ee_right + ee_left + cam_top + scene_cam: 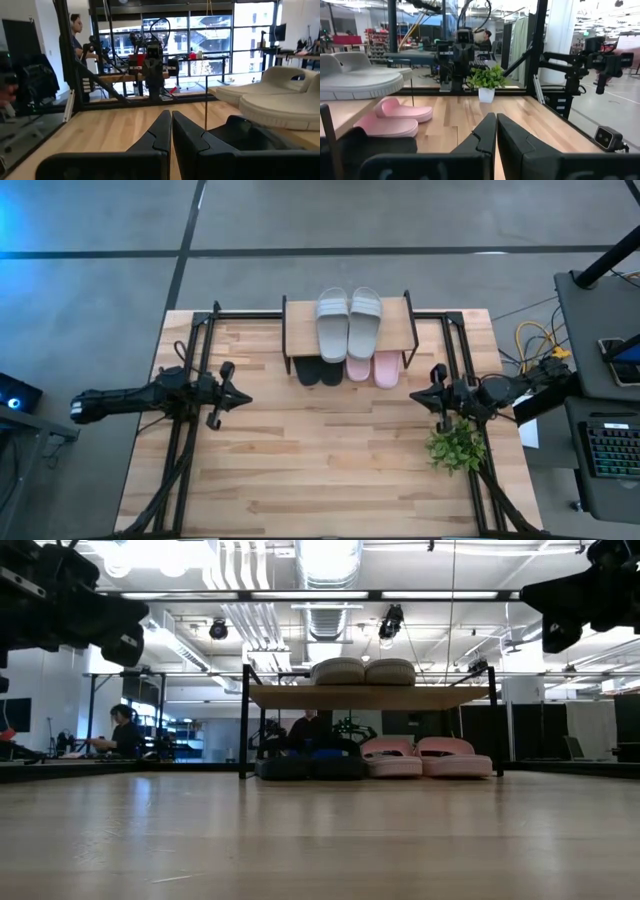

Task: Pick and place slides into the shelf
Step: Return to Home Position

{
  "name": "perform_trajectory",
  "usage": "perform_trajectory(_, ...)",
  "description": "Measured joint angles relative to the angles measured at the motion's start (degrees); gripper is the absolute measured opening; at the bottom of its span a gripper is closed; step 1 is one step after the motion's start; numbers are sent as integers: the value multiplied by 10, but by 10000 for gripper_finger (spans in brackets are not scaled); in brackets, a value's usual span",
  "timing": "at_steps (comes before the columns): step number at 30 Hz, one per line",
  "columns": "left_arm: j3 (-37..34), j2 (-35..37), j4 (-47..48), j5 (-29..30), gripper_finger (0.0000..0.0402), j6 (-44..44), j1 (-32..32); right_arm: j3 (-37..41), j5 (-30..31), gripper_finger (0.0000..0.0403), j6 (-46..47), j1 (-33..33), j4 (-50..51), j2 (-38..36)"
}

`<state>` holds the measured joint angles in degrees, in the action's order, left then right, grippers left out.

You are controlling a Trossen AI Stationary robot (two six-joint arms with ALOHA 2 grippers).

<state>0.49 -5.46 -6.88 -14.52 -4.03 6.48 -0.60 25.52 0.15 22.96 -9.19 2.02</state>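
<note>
The shelf (300, 330) stands at the table's far middle. Two light grey slides (348, 320) lie side by side on its wood top. Under it, two black slides (318, 370) and two pale pink slides (372, 367) rest with their soles on the table; in the low view the black pair (310, 767) sits left of the pink pair (425, 758). My left gripper (240, 395) hovers shut at the table's left, pointing level toward the right. My right gripper (418, 393) hovers shut at the table's right, pointing toward the left. Both are clear of the slides.
A small potted plant (456, 446) stands on the table just near of my right arm. Black frame rails (190, 430) run along both table sides. A desk with a keyboard (612, 448) lies beyond the right edge. A person (122, 730) sits in the room behind.
</note>
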Motion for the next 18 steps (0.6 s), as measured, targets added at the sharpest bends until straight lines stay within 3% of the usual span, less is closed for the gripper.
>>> perform_trajectory(18,0,-32,-1,0,0,0,0,0,0,9,58,0,0,0)
